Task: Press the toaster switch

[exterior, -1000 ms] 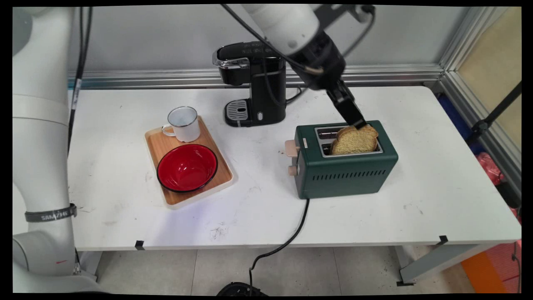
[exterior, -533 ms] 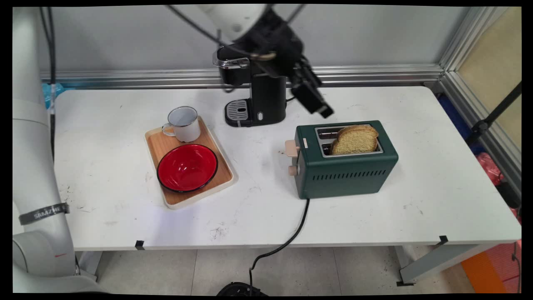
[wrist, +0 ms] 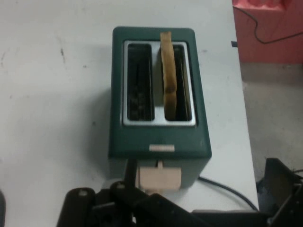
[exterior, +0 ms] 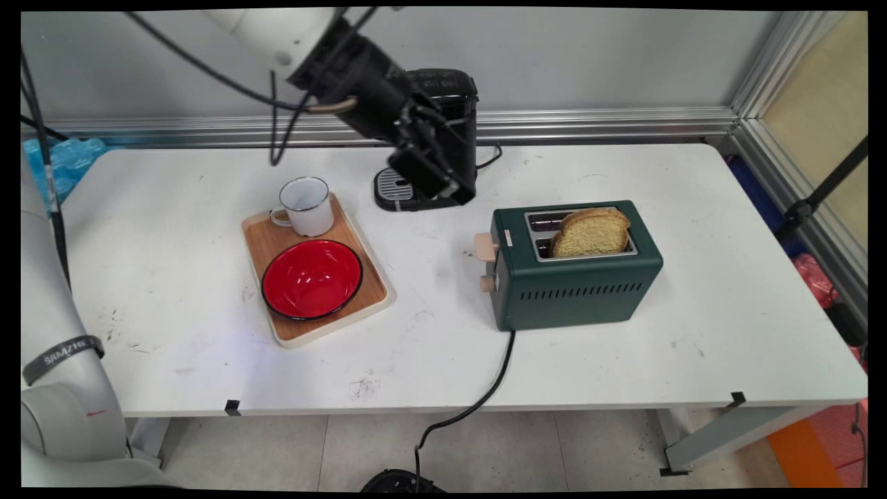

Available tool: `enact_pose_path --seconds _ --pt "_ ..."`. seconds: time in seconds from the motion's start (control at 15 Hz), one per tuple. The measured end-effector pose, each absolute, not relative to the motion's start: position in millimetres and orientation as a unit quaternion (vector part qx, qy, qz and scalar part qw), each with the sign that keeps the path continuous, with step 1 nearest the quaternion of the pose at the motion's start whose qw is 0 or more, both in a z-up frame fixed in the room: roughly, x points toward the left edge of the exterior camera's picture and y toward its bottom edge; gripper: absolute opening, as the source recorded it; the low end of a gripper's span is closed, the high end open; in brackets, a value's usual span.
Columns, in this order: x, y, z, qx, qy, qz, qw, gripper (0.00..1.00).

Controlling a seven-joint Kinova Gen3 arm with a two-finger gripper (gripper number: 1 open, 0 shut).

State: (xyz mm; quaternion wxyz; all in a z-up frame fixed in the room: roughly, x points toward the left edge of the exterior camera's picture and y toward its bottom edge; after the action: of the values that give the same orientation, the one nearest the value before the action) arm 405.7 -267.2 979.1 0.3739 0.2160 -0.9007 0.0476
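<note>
Black gripper [exterior: 443, 181] up in the air in front of the coffee maker [exterior: 443, 111], fingers apart, holding nothing; 1 slice of bread [exterior: 591, 232] standing in the green toaster [exterior: 575, 284], in its near slot; red bowl [exterior: 312, 278] and white mug [exterior: 305, 206] on a wooden tray [exterior: 367, 287]

toasters: just one for you, the green toaster [exterior: 575, 267], with two slots on top
bread: one bread slice [exterior: 591, 233], sitting in the slot farther from the pincer's side of the table in the main view
coffee makers: one black coffee machine [exterior: 443, 138], right behind the pincer
mugs: one white mug [exterior: 305, 206]
bowls: one red bowl [exterior: 312, 278]
trays: one wooden tray [exterior: 367, 291] under both
tables: one white table [exterior: 693, 333]
</note>
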Motion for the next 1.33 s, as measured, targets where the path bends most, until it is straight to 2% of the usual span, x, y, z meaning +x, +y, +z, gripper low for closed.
enact_pose_path --seconds 0.4,1.07,1.13,1.33 --pt "428 -260 960 0.214 -0.904 0.054 0.367 1.0" --pt "402 -286 912 0.182 -0.917 0.065 0.348 1.0" --pt "398 -288 909 0.177 -0.918 0.066 0.349 0.0" --pt "387 -295 901 0.164 -0.92 0.067 0.348 0.0"
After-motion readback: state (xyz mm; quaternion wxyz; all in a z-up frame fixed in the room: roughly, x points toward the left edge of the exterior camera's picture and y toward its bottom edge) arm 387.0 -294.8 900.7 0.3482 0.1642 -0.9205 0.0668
